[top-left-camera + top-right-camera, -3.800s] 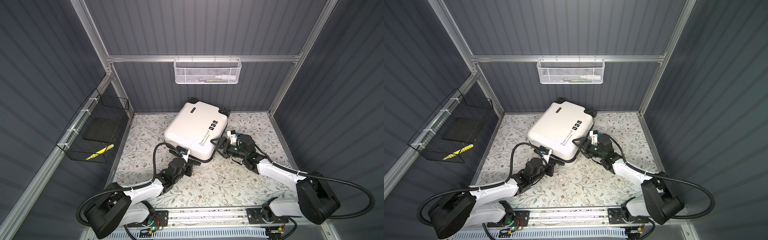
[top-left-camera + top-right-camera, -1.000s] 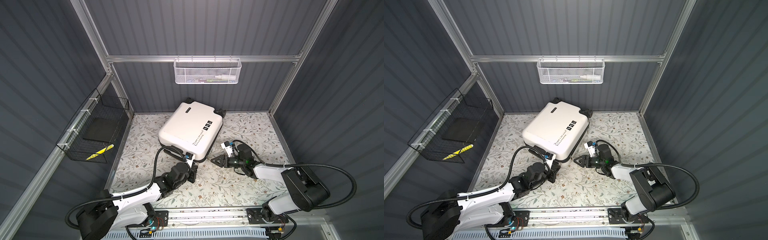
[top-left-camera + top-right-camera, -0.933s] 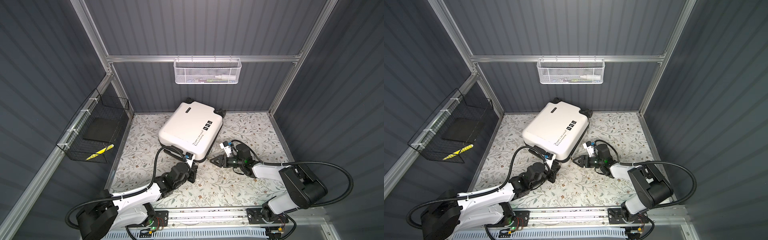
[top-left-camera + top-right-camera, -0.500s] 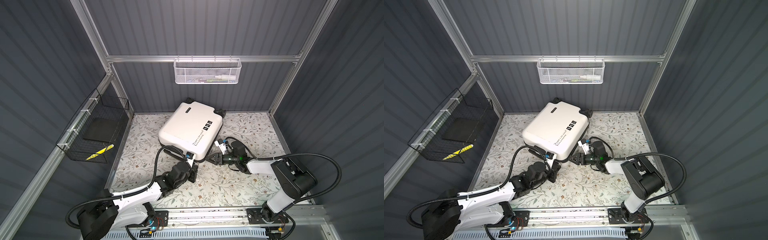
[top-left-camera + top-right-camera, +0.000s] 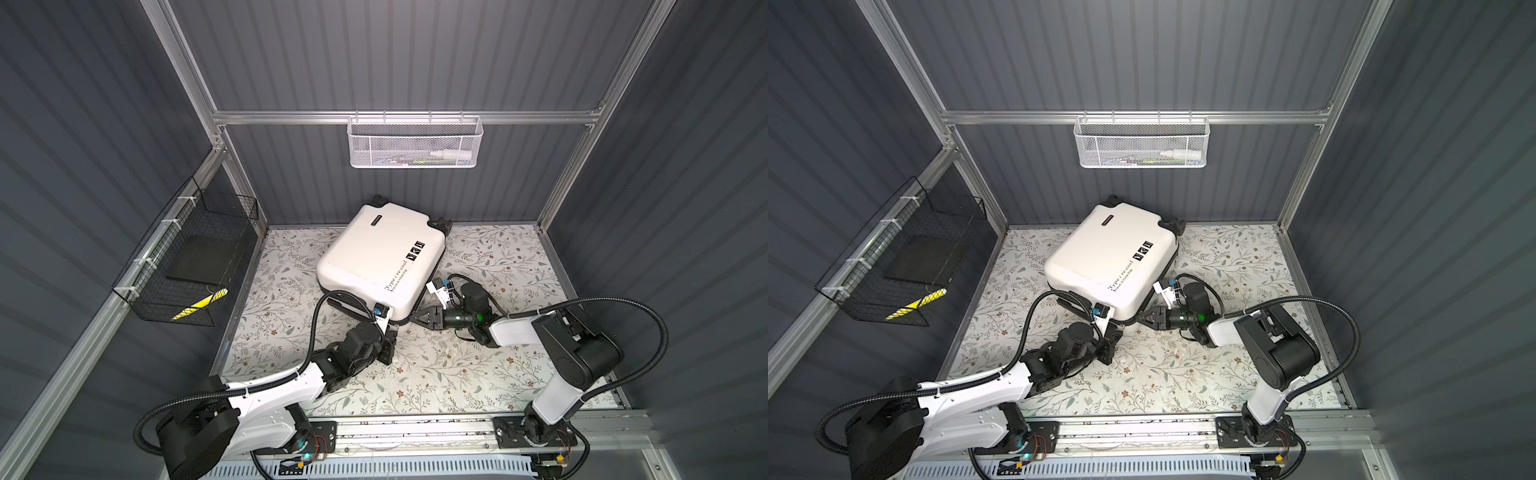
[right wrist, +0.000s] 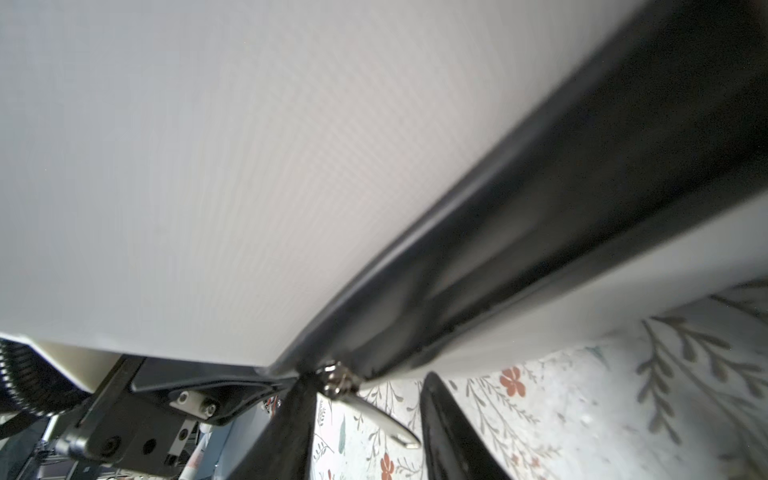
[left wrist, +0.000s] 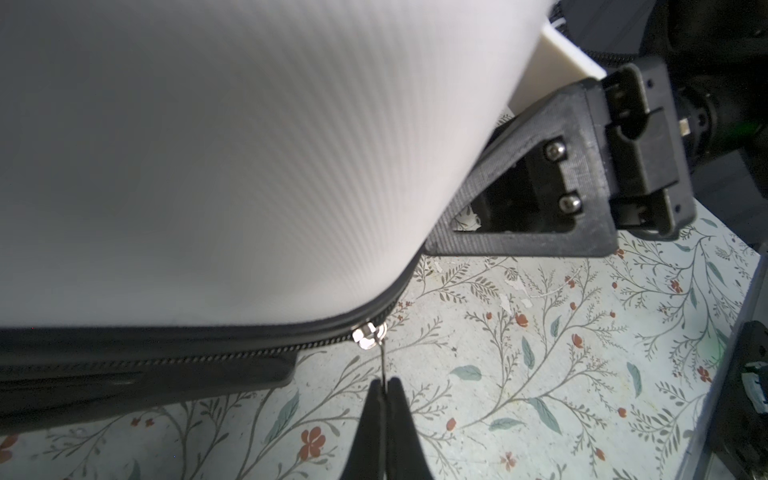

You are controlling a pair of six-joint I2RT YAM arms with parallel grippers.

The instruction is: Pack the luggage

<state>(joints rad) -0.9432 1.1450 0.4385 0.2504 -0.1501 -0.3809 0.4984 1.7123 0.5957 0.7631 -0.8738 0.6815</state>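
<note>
My rounded white hard-shell suitcase (image 5: 376, 257), finely ribbed, with black lettering ending "cool", lies on the flowered surface (image 5: 478, 374) near the back wall. My left fingers (image 7: 368, 432) pinch its thin metal zipper pull (image 7: 383, 361). My right fingers (image 6: 449, 436) stand narrowly apart around another pull (image 6: 374, 415).

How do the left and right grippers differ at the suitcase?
The left gripper is shut, pinching a zipper pull; the right gripper is open, straddling a second pull without clamping it. The left gripper comes from the front, the right from the side. Both sit at the near corner of the suitcase.
</note>
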